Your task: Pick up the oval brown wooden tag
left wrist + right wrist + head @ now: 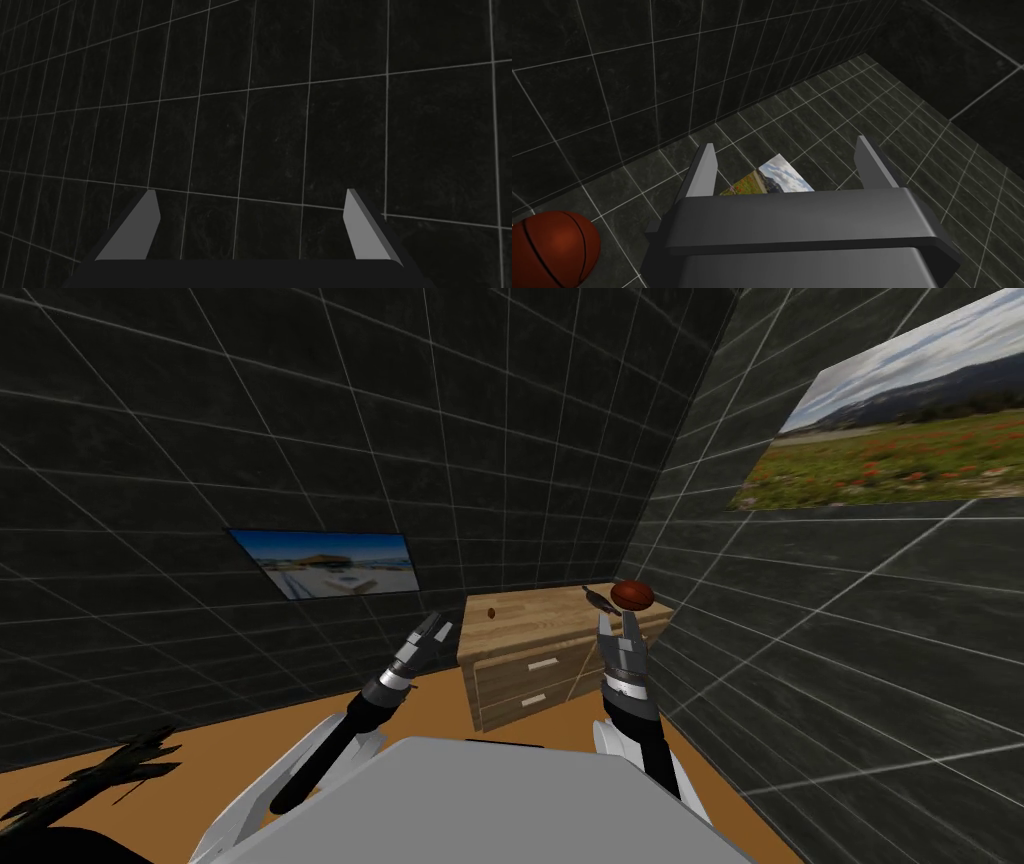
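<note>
Right pincer (619,626) sits nearest, held up at the dresser (520,638) front, tips just under a reddish-brown ball (632,594). Its fingers are spread fully, gripping nothing and touching nothing. Left pincer (438,628) is up beside the dresser's left end, pointed at the wall, also wide open and empty. Tag (491,612): small brown oval lying on the dresser top, left part, well apart from the ball and a slim dark object (599,600) next to it. My guess is both arms are held high to clear the top before reaching. Left pincer is nearer the tag.
</note>
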You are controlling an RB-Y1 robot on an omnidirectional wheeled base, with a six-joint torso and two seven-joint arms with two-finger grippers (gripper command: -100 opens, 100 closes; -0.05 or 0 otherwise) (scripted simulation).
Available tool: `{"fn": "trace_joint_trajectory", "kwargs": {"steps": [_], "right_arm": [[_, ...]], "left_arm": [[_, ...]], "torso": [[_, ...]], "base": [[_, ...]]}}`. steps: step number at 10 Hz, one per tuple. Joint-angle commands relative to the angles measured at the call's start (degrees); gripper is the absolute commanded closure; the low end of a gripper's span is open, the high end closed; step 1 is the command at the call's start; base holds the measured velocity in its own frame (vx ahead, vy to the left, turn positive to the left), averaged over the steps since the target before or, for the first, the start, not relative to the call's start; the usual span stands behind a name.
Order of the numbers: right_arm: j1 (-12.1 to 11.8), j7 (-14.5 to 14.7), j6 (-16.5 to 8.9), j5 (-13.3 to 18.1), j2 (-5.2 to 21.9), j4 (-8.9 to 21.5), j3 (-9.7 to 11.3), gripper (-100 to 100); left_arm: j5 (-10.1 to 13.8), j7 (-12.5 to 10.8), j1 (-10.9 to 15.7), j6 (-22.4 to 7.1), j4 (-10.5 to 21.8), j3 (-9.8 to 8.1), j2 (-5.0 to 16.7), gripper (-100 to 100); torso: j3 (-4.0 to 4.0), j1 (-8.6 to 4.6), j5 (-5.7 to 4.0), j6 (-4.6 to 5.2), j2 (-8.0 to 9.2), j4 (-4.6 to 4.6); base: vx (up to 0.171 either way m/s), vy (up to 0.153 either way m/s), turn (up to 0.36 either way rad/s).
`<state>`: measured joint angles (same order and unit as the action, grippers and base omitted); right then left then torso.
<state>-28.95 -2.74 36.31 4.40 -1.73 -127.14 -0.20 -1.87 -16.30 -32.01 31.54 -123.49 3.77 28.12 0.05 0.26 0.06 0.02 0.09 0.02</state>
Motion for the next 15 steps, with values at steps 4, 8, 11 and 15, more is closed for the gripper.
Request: {"fn": "trace_joint_trajectory", "kwargs": {"steps": [4, 8, 11, 15], "right_arm": [[0.0, 0.0, 0.0, 0.0, 0.0, 0.0, 0.0, 0], [0.0, 0.0, 0.0, 0.0, 0.0, 0.0, 0.0, 0], [0.0, 0.0, 0.0, 0.0, 0.0, 0.0, 0.0, 0], [0.0, 0.0, 0.0, 0.0, 0.0, 0.0, 0.0, 0]], "left_arm": [[0.5, -3.1, -1.6, 0.6, 2.7, 1.88, 7.3, -100], [1.5, -7.9, -3.1, 0.8, 6.5, 4.19, 15.1, -100], [2.1, -10.5, -3.9, 0.9, 8.5, 5.41, 19.7, -100], [3.1, -15.9, -5.6, 1.1, 12.7, 7.9, 26.2, -100]], "torso": [[0.01, -0.04, -0.01, -0.04, 0.01, 0.01], [-0.02, -0.04, -0.01, 0.0, -0.03, -0.01], [-0.02, -0.13, -0.03, -0.01, -0.04, -0.01], [-0.04, -0.14, -0.02, -0.07, -0.09, -0.01]], "base": [[-0.03, 0.044, -0.104], [-0.03, 0.042, -0.183], [-0.028, 0.026, -0.128], [-0.029, 0.027, -0.169]]}}
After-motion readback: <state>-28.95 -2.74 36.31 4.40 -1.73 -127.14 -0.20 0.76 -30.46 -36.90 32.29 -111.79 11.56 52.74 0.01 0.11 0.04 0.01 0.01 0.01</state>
